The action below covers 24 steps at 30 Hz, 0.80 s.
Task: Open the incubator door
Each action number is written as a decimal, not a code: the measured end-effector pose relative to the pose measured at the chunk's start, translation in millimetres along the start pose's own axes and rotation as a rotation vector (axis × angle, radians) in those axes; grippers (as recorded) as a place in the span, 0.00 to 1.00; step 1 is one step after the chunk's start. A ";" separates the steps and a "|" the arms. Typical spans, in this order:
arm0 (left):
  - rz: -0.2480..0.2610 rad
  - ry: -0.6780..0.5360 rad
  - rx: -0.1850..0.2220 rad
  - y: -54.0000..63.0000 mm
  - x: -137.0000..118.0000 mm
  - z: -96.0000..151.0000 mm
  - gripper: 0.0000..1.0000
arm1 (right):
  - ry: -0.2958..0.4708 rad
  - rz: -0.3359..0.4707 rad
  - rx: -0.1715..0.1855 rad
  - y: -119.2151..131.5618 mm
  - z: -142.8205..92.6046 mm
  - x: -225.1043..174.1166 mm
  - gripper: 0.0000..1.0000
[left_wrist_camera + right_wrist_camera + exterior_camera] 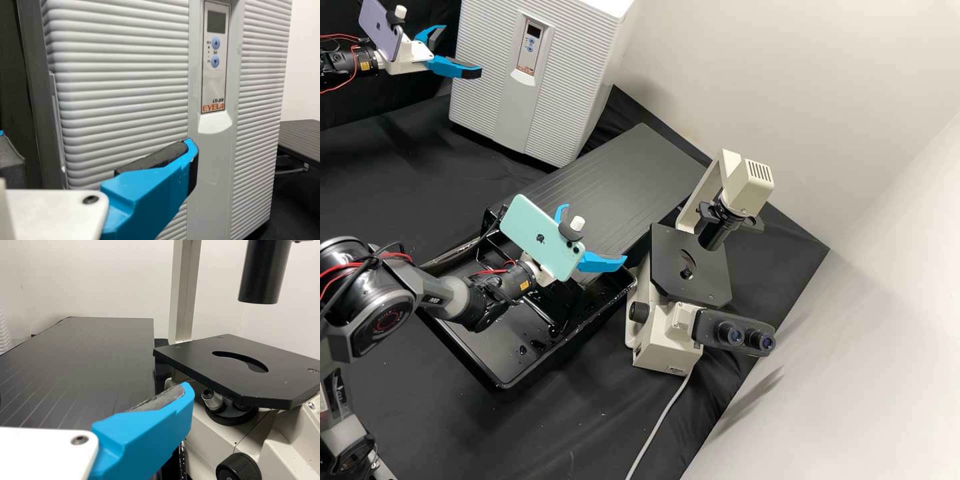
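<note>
The white incubator (587, 47) stands at the back left, its ribbed front door (490, 60) looking closed. In the high view my left gripper (461, 51) is open by the door's left edge, one finger before the ribbed front. From the left wrist view, my left gripper (97, 150) has one finger across the door (120, 95) and the other beyond its side edge (56, 120); whether either touches is unclear. Over the black tray, my right gripper (595, 233) stands open and holds nothing. The right wrist view has a finger of my right gripper (100, 395) near the microscope.
A microscope (677, 333) stands right of the black tray (503, 380), its stage (240, 370) close to the right gripper. Between incubator and microscope lies a grooved black board (620, 173). A cable (660, 423) runs toward the front.
</note>
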 end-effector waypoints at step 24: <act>-0.011 -0.077 -0.060 -7.4 24.5 14.5 1.00 | 0.000 0.000 0.000 0.0 0.0 0.0 1.00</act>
